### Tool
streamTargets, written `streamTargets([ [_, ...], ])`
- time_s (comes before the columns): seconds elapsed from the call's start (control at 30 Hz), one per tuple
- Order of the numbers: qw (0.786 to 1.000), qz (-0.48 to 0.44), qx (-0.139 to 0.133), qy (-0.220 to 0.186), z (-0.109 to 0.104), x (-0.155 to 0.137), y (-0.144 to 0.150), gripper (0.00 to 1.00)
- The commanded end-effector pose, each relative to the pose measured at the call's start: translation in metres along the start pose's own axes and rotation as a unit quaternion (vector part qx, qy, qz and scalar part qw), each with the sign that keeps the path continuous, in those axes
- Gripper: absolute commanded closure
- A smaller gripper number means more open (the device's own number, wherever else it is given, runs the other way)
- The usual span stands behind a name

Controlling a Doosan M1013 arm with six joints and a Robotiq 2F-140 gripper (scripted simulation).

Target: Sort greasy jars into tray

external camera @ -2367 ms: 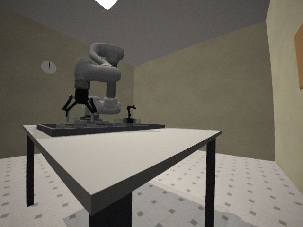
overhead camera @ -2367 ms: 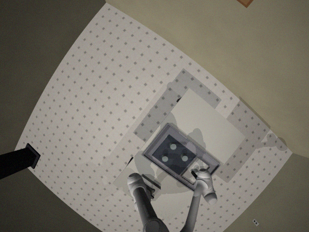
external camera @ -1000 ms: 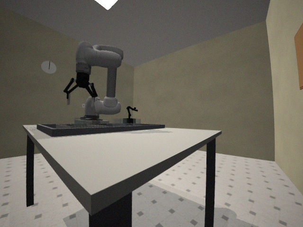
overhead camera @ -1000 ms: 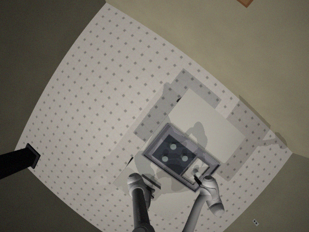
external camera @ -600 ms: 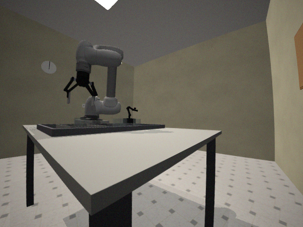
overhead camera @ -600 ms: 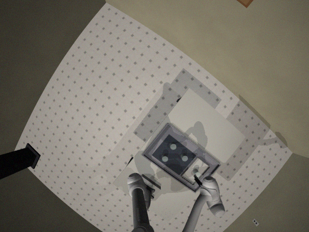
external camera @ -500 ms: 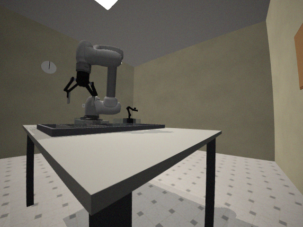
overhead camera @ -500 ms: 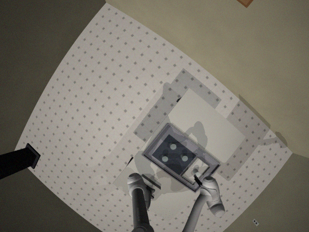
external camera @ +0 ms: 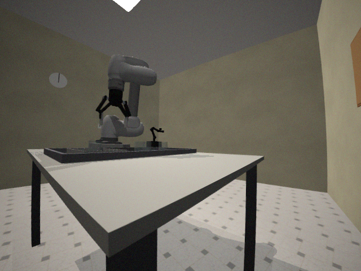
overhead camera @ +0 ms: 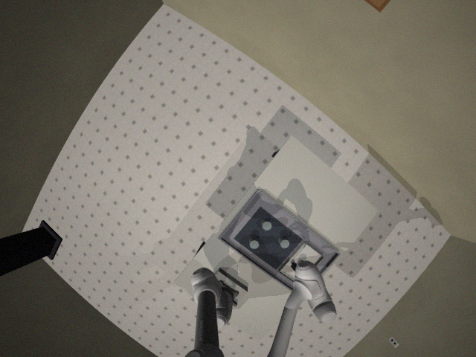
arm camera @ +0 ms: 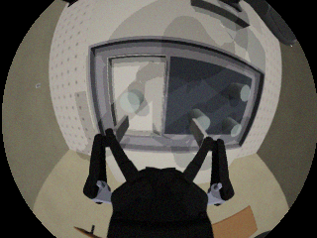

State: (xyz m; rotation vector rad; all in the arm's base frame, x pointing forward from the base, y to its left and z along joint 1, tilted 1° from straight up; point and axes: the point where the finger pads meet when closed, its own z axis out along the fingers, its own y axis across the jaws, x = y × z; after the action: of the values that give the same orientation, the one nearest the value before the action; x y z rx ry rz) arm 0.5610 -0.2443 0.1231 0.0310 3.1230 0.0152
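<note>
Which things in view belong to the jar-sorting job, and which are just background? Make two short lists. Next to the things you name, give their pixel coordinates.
For the job:
- four glass jars (overhead camera: 266, 225) (arm camera: 131, 100)
- dark mat (overhead camera: 268, 255) (arm camera: 198, 79)
- pale tray (overhead camera: 313, 248) (arm camera: 136, 58)
- gripper (overhead camera: 294, 265) (external camera: 114, 121) (arm camera: 159, 122)

Not for the job:
- wall clock (external camera: 54, 80)
- orange wall board (overhead camera: 378, 3) (external camera: 356, 70) (arm camera: 238, 225)

End effector (overhead camera: 294, 265) (external camera: 114, 123) (arm camera: 159, 122) farther right, exterior view
</note>
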Motion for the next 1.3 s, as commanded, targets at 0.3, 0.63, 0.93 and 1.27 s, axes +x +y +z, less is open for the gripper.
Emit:
streamTargets([
  [0.3, 1.0, 0.0, 0.0, 0.0, 0.0, -0.021, 0.097, 0.0],
  [0.63, 1.0, 0.0, 0.0, 0.0, 0.0, -0.034, 0.162, 0.0],
  [0.93, 1.0, 0.0, 0.0, 0.0, 0.0, -0.049, 0.234, 0.0],
  [1.27, 1.0, 0.0, 0.0, 0.0, 0.0, -0.063, 0.299, 0.0],
])
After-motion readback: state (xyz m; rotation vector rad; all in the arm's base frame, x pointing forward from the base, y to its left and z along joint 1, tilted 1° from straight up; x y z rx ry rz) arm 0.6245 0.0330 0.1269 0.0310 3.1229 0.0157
